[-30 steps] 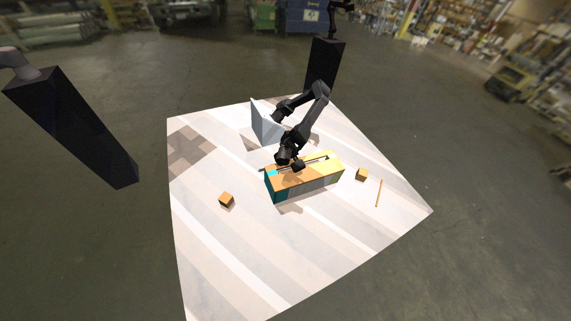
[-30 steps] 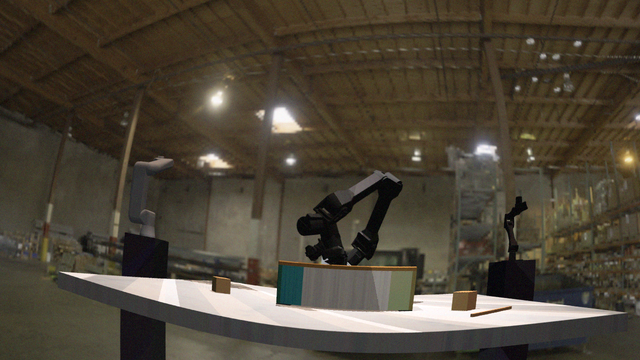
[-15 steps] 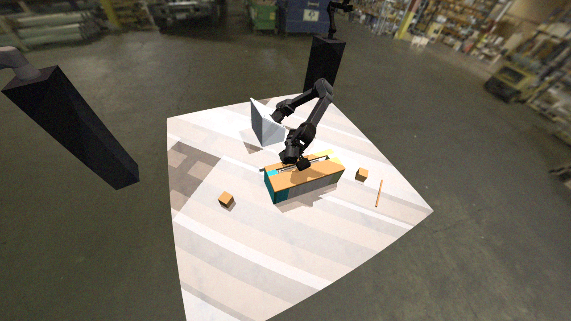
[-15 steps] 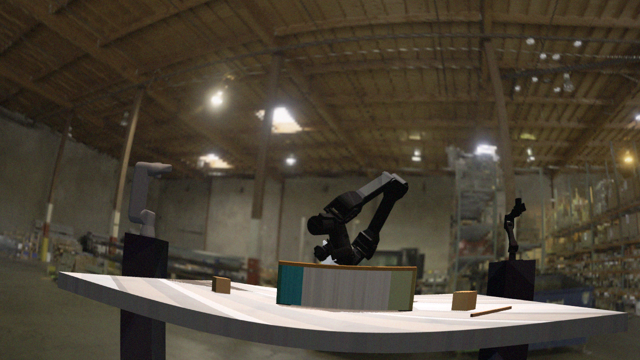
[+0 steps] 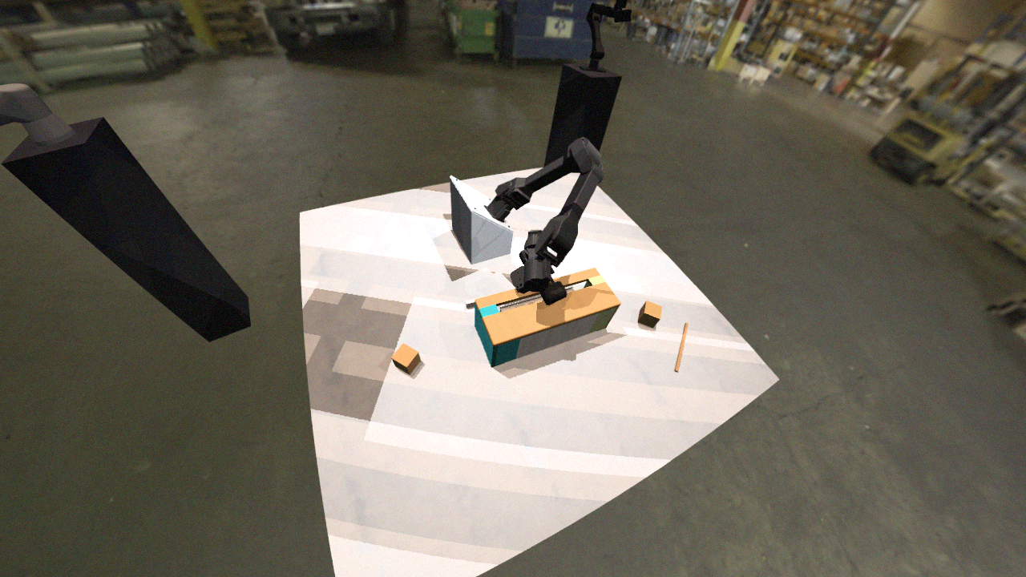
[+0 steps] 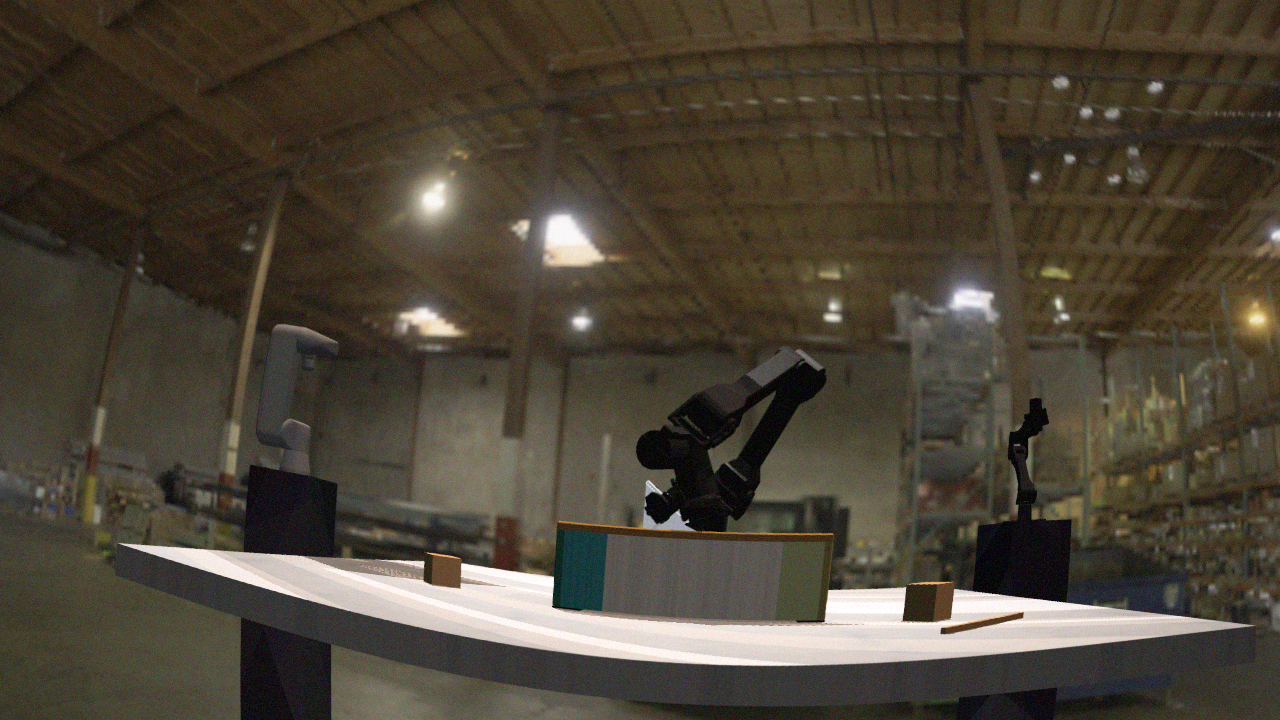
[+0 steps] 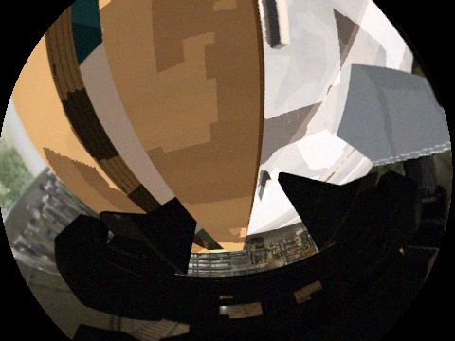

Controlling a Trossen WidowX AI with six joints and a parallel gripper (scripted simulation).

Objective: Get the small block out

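Note:
The box (image 5: 516, 324) (image 6: 689, 577) (image 7: 185, 99) is long, with an orange top, a long slot in it, a grey front, a teal end at left and a yellow-green end at right. My gripper (image 5: 538, 286) (image 7: 240, 182) is open and empty, low over the middle of the box. In the wrist view one finger is at the slot and the other is past the box's back edge. In the exterior view the fingertips are hidden behind the box. The small block does not show in any view; the shelf is mostly hidden by the gripper and the top.
Orange cubes stand on the table left (image 5: 405, 357) (image 6: 443, 569) and right (image 5: 649, 313) (image 6: 928, 600) of the box. An orange stick (image 5: 681, 347) (image 6: 981, 622) lies at far right. A grey folded panel (image 5: 491, 236) (image 7: 393, 114) stands behind. A thin bar (image 7: 277, 24) is behind the box.

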